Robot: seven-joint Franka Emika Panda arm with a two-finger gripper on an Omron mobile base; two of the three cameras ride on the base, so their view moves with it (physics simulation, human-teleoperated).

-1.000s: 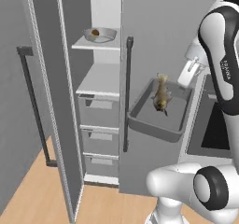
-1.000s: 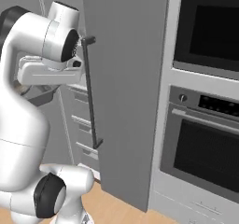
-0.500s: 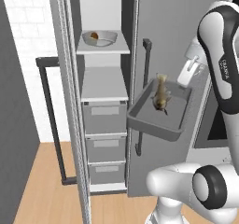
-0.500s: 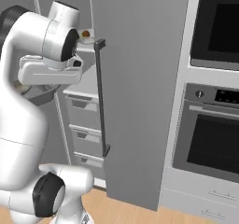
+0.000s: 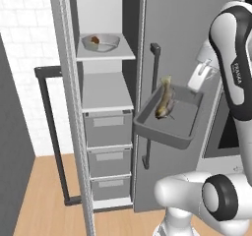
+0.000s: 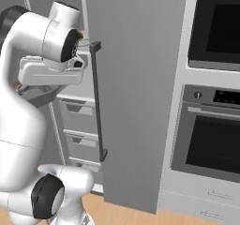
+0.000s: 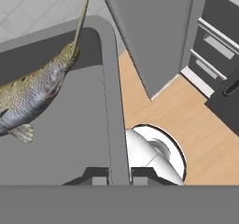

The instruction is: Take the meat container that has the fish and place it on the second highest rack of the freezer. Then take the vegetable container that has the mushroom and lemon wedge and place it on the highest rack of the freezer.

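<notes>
The tray [image 5: 189,113] is held in the air in front of the open freezer [image 5: 110,107], to the right of its shelves and level with the space between the lower white shelf and the top drawer [image 5: 107,128]. In the left base view the gripper [image 5: 198,78] is seen at the tray's far right rim, with the tray reaching out from it toward the left and near side. In the hand view the two fingertips [image 7: 97,175] stand pressed close together on either side of the tray's [image 7: 70,139] rim wall, so the rim is pinched between them and the tray floor spreads away from the gripper [image 7: 119,176]. The fish [image 5: 165,100] lies lengthwise inside the tray, its tail raised against the far rim and its head toward the near rim; in the hand view the fish [image 7: 35,90] is seen left of the pinched rim, well apart from the fingertips. On the upper white shelf [image 5: 106,53] the dish [image 5: 101,42] rests, with a small brown item in it that is too small to tell. The freezer door [image 5: 192,43] stands open behind the tray, its dark bar handle [image 5: 153,107] passing behind the left part of the tray. In the right base view the oven [image 6: 213,130] is seen to the right of the door [image 6: 136,93].
</notes>
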